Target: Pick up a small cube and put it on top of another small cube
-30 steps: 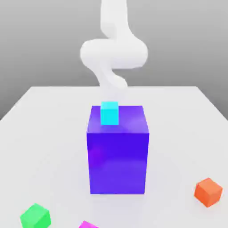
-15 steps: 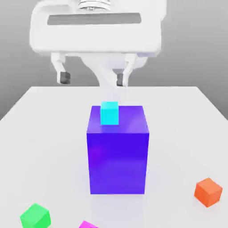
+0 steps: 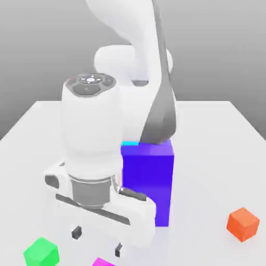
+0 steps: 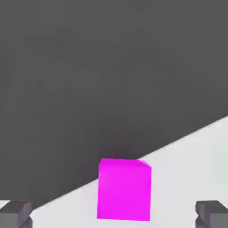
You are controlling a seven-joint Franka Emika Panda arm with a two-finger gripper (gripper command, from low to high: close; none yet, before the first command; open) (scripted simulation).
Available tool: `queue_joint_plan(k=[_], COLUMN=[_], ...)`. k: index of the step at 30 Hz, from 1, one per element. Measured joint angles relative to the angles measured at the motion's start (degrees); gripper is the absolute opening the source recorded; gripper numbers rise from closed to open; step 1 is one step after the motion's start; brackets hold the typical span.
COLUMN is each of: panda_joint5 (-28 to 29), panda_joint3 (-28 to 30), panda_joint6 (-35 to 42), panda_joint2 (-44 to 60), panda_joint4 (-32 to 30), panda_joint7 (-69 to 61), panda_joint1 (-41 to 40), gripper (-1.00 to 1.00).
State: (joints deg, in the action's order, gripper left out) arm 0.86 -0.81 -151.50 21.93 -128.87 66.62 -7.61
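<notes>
Gripper (image 3: 97, 241) hangs low over the table (image 3: 208, 130), jaws spread wide and empty, straddling the magenta cube (image 4: 124, 190) so it can close on two flat sides. That cube sits near the table's front edge, the green cube (image 3: 41, 252) just beside it, waiting as the base.

The exterior view looks from the table's (image 3: 218, 135) near edge, slightly downward, toward the far arm base. The hand view sits on the hand, close above the table's (image 4: 187, 178) near edge. Both views share the magenta cube (image 3: 103, 262) (image 4: 124, 190).
</notes>
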Motion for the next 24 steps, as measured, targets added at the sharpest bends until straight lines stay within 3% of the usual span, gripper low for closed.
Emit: queue_joint_plan(k=[3,4,11,15,24], panda_joint5=[-0.1,-0.1,-0.1,-0.2,-2.7], panda_joint3=[0.1,0.2,0.2,0.0,4.9], panda_joint6=[-4.4,-5.8,-6.2,-0.8,4.6], panda_joint2=[6.2,8.1,8.5,1.6,-6.8], panda_joint4=[1.2,1.6,1.7,0.2,-2.9], panda_joint7=[0.2,0.3,0.3,0.1,-11.3], panda_joint1=[0.0,0.1,0.1,-0.1,-9.6], gripper=[0.00,-1.00,-1.00,-1.00,-1.00])
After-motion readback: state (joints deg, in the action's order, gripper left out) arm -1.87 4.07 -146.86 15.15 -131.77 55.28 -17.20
